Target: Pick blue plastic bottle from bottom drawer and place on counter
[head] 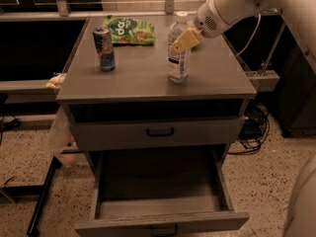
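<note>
The blue plastic bottle (178, 65), clear with a white cap and a pale label, stands upright on the counter (138, 80), right of its middle. My gripper (184, 40) reaches in from the upper right and sits at the bottle's upper part, just below the cap, with its beige tip in front of the bottle. The bottom drawer (160, 209) is pulled fully out below, and its inside looks empty.
A blue-red-silver drink can (104, 48) stands on the counter's left side. A green snack bag (129, 30) lies at the back. The upper drawer (158, 132) is closed. Cables lie on the floor at the right (252, 132).
</note>
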Tool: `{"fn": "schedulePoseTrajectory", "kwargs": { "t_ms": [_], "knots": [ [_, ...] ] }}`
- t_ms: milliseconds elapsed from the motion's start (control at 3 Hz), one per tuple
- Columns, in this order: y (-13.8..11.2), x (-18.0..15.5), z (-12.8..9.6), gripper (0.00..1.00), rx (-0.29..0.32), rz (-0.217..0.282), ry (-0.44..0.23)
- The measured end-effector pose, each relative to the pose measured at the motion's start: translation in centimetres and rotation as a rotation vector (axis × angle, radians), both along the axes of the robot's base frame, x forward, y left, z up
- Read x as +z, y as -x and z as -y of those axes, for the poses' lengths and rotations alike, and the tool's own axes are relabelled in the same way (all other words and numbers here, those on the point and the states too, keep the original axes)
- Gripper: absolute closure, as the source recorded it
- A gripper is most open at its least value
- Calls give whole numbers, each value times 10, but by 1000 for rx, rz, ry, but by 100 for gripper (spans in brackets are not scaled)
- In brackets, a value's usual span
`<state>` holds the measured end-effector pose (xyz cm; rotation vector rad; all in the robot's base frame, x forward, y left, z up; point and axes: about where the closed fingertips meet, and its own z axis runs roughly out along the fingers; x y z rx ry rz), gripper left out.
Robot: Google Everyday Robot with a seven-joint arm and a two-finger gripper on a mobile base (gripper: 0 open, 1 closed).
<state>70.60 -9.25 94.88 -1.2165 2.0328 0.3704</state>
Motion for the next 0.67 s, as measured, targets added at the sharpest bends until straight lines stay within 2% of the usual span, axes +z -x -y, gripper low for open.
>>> {"fn": "schedulePoseTrajectory", "kwargs": {
  "t_ms": [333,667],
  "knots": [
    [0,0,0,0,0,0,0],
    [0,0,0,0,0,0,0]
  ]
}}
